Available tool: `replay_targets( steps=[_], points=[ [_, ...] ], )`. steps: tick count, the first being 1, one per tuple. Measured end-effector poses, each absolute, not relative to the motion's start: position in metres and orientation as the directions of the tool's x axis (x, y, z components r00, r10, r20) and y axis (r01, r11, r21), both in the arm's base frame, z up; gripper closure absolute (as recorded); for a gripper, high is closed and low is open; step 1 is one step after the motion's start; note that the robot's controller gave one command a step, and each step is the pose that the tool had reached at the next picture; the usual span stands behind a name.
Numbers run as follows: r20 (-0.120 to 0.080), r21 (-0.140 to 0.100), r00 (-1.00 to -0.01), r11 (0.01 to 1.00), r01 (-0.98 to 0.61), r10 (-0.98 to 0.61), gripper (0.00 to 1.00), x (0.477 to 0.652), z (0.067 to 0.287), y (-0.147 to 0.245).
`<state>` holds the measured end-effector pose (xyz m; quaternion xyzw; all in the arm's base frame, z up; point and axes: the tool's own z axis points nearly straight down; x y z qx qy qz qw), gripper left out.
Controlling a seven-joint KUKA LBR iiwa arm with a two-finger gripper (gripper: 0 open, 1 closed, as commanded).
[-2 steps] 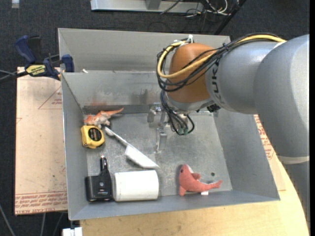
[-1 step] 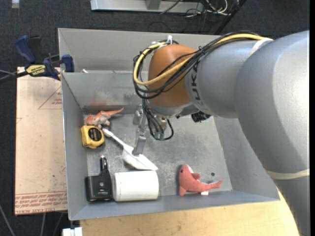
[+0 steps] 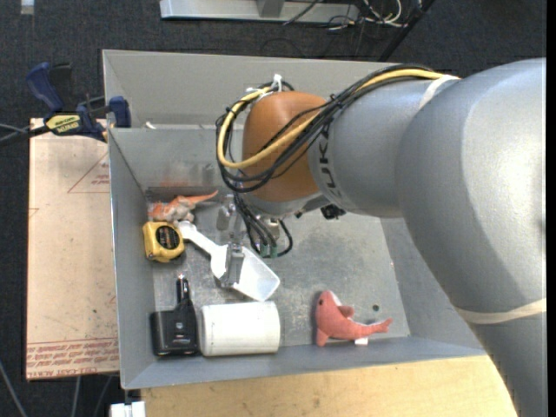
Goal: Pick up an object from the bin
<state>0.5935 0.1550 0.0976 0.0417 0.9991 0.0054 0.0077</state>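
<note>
The arm (image 3: 452,172) is a thick, rounded, silver-grey tube with dark lettering (image 3: 327,160) near its wrist. A smooth orange cover (image 3: 278,150), dome-shaped, caps the wrist. Yellow and black cables (image 3: 228,137) loop around the cover, and thin wires (image 3: 265,237) hang below it beside the grey metal gripper (image 3: 231,263).

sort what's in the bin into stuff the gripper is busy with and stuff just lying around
In the job:
- gripper, low in the middle
- white scoop right beneath it

Just lying about:
- yellow tape measure, left
- orange toy, behind it
- black device, near left corner
- white cylinder beside that
- pink fish toy, near right
</note>
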Motion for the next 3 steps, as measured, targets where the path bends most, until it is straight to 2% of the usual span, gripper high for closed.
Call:
replay_targets(
  steps=[1,2,3],
  points=[
    [-0.015,0.004,-0.989,0.989,-0.147,-0.147,0.00,0.583,0.089,0.142],
    [-0.020,0.011,-0.999,0.999,-0.042,-0.042,1.00,0.569,0.071,0.072],
    [-0.020,0.011,-0.999,0.999,-0.042,-0.042,1.00,0.569,0.071,0.072]
  ],
)
